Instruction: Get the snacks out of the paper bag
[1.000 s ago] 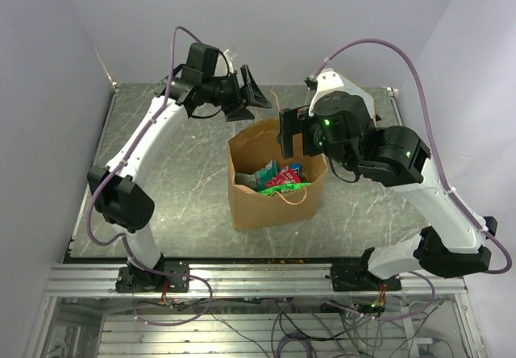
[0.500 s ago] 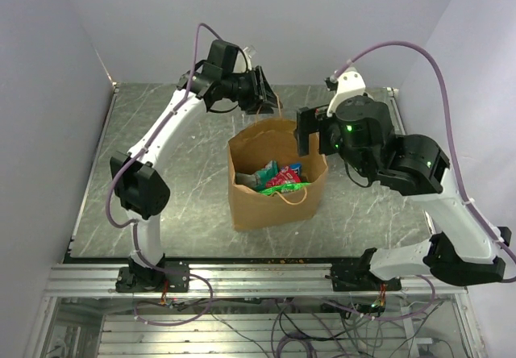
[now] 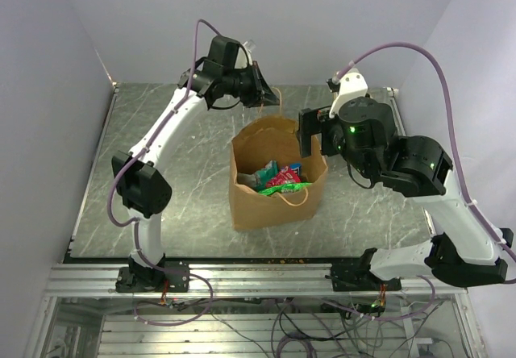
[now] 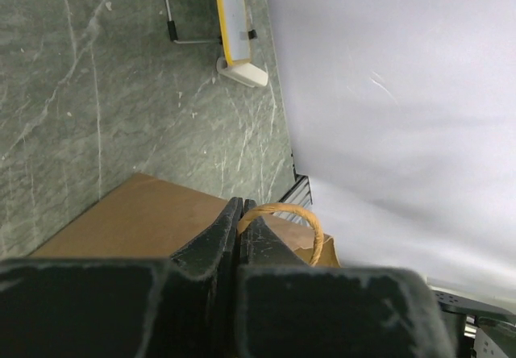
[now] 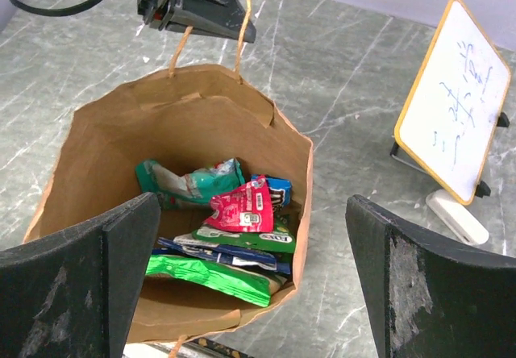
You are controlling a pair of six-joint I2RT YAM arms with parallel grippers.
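**Paper bag** [image 3: 251,201]: set upright near the middle of the desk, somewhat toward the near edge, with the mouth open. Two looped handles are noted. The far handle [image 4: 300,215] is drawn upward.

**Snacks**: all are seen heaped at the bottom of the bag.
- A red packet [image 5: 242,209] is laid on top.
- A teal-green packet [image 5: 187,182] is lodged against the far inner wall.
- A yellow-green packet [image 5: 211,271] is laid nearest the near wall.
- Blue packets [image 5: 276,186] are partly buried, so their number cannot be told.

No packet is seen on the desk outside the bag.

**Left gripper** [image 3: 263,96]: placed above the bag's far rim. Its jaws are closed on the far handle, by which the mouth is judged to be held open.

**Right gripper** [image 3: 310,135]: hung over the bag's right rim and pointed mostly level across the mouth. Its jaws are spread wide and nothing is held.

**White framed board** [image 5: 451,132]: propped toward the far right corner, well apart from the bag.

**Progress**: the bag is opened and steadied, and removal is judged not yet begun. Every packet is left to be lifted out.
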